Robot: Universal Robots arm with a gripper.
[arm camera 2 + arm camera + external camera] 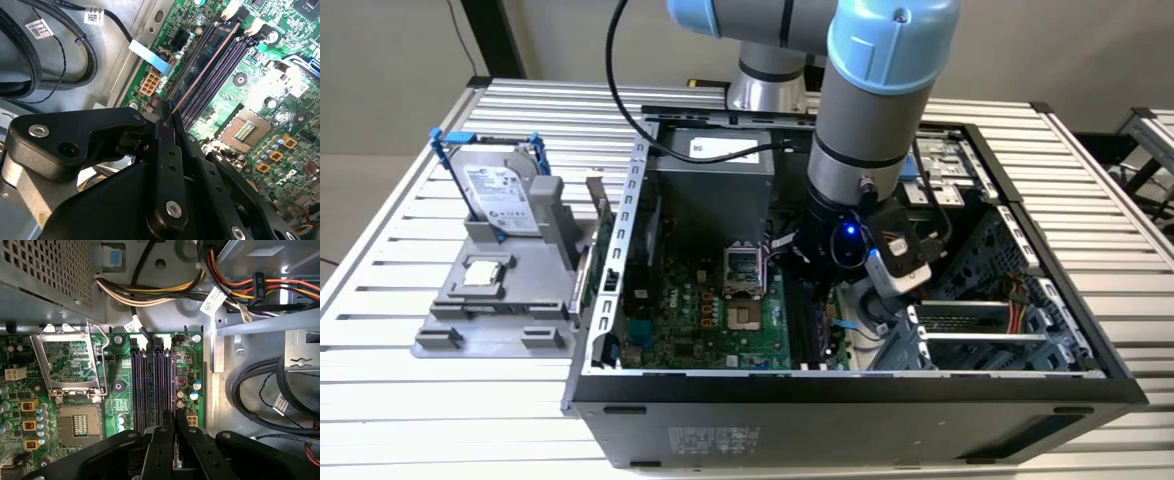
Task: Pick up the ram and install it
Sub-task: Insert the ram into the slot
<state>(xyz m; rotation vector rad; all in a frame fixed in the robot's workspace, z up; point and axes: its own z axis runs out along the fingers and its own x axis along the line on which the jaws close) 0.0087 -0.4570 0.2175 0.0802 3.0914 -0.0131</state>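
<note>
My gripper [831, 300] is down inside the open computer case [854, 385], over the motherboard's black memory slots [150, 385]. In both wrist views its black fingers [165, 150] are shut on the ram [202, 60], a thin green stick seen nearly edge-on. The ram runs from the fingertips along the slot nearest the case wall, its far end at a white latch [231, 11]. In the first wrist view the gripper [175, 437] pinches the ram's thin edge [174, 415] at the near end of the slots. I cannot tell how deep the stick sits in the slot.
An open processor socket [75, 422] lies beside the slots. Bundled cables [150, 292] and black cables [45, 55] crowd the case wall, beside the power supply [714, 165]. On a grey stand outside the case are a hard drive in a blue frame [500, 190] and a small silver chip [483, 272].
</note>
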